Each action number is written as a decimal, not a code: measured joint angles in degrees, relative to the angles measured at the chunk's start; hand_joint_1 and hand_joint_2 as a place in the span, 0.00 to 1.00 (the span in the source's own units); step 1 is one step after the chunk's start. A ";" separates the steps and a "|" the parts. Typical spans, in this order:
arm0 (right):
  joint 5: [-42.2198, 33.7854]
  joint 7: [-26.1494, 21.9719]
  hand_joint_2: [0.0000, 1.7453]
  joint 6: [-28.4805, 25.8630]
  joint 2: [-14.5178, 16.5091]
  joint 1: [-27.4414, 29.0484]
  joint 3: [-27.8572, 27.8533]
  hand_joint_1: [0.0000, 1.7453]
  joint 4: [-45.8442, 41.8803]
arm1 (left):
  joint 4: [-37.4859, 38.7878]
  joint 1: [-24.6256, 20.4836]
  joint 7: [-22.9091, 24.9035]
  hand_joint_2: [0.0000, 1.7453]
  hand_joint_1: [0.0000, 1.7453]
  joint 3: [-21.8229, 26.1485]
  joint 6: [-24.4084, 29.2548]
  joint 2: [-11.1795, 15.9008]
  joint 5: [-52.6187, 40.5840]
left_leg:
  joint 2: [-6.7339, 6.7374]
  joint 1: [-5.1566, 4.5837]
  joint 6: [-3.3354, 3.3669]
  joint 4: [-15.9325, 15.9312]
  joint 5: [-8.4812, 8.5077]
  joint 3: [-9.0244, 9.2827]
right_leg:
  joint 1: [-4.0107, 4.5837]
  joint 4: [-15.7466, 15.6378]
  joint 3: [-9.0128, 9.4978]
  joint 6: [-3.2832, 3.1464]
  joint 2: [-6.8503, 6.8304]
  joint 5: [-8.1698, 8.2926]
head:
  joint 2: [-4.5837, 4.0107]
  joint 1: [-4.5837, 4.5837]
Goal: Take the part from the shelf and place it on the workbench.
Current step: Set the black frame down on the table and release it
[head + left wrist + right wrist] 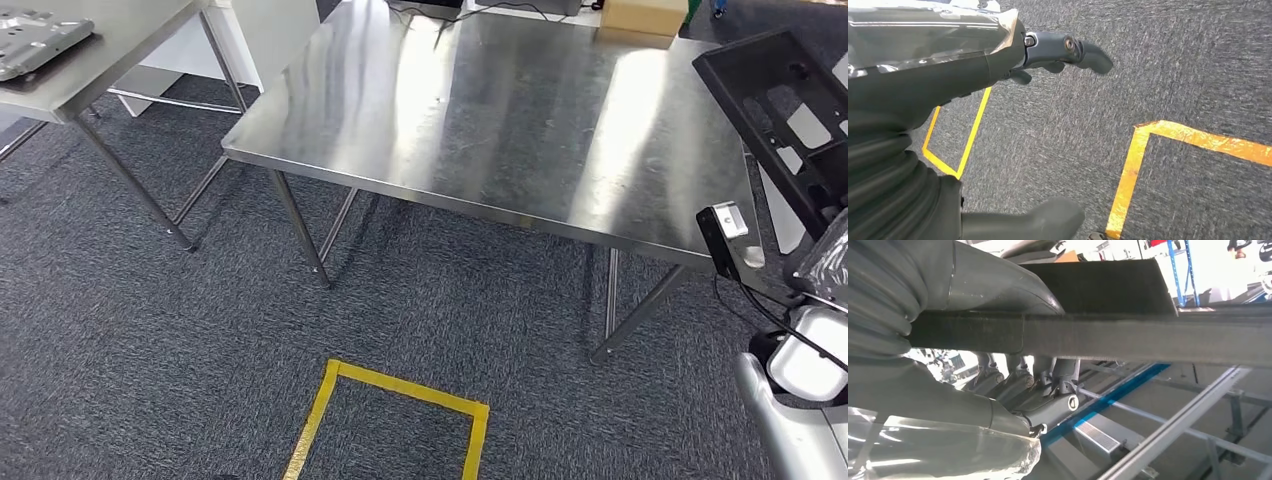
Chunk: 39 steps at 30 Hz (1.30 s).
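left robot hand (1048,55): hangs by the robot's side above the carpet (1173,65); fingers loosely apart, nothing in it.
side bench (95,50): far left, steel, with a grey metal plate (35,40) lying on it.
tape (390,395): yellow square outline on the floor, in front of the robot.
bench (480,120): steel top straight ahead; a cardboard box (645,18) sits at its far edge.
part (785,120): black frame, held at the bench's right side, tilted, not yet on the top.
right robot hand (1028,385): thumb on one face of the part, fingers curled under its edge; a firm hold.
step: carrying the part, judged close to placing.
next: bring the part over the bench, level it, lower it flat, then let go.
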 joint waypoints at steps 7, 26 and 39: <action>0.01 -0.04 1.00 2.27 2.33 -1.85 3.37 1.00 1.10 | 0.00 -0.02 0.22 1.00 0.00 0.00 -0.07 -0.02 -0.73 | -0.07 0.32 -0.58 12.10 -1.93 -9.90 | 0.45 -0.01 2.56 -1.91 0.54 -2.05 | 0.00 -0.32; 0.02 -8.11 1.00 6.05 9.38 -14.35 12.81 1.00 17.16 | -0.01 -0.23 0.15 1.00 0.00 -0.01 -1.49 0.29 -3.86 | -0.48 -0.51 1.89 -2.05 1.59 0.33 | 0.68 0.26 -2.37 1.85 0.33 1.45 | 0.00 -0.39; -0.01 -15.39 1.00 7.66 19.19 -25.15 18.44 1.00 36.19 | -0.02 -0.16 0.31 1.00 0.00 -0.02 -1.97 0.73 -5.23 | -0.12 1.10 -1.50 7.37 2.07 -9.22 | 0.30 -1.35 3.33 -2.14 0.55 -1.37 | 0.00 -0.69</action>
